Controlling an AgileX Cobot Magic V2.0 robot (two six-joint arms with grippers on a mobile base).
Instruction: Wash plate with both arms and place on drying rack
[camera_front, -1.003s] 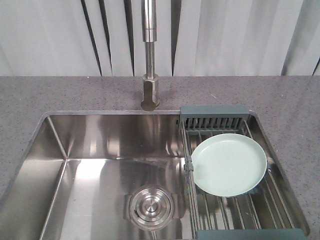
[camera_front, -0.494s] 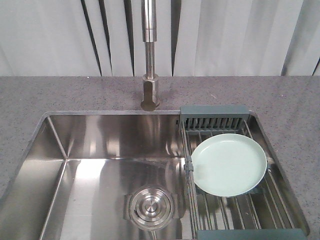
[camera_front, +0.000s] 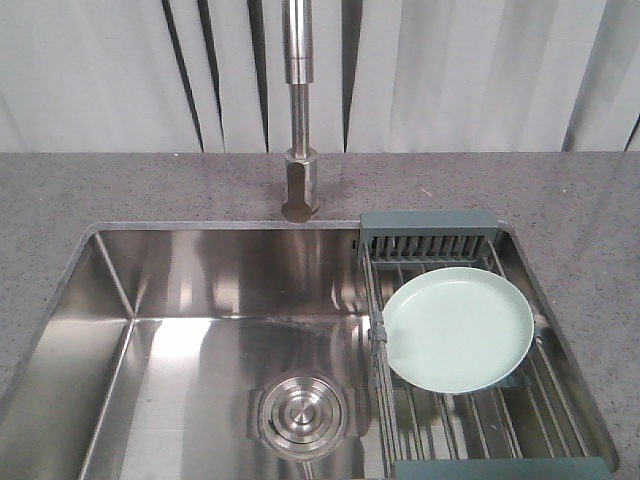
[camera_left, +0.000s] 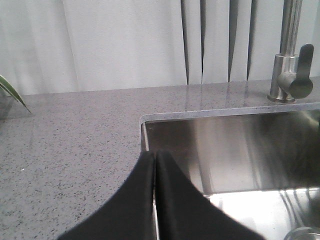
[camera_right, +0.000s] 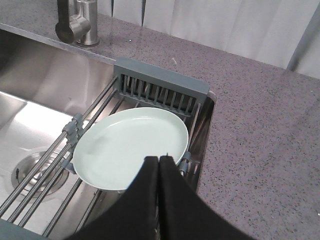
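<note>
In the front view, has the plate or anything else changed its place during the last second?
Nothing visibly changed. The plate lies face up on the drying rack at the right side of the sink, in the same spot as before. The faucet and the drain are also as they were, and no arm enters the front view.

You see the plate (camera_front: 458, 328) lying face up on the drying rack (camera_front: 470, 350), which spans the right end of the steel sink (camera_front: 200, 330). The faucet (camera_front: 299, 110) rises from the grey countertop (camera_front: 120, 190) behind the basin, and the drain (camera_front: 302, 413) sits low in it.
</note>
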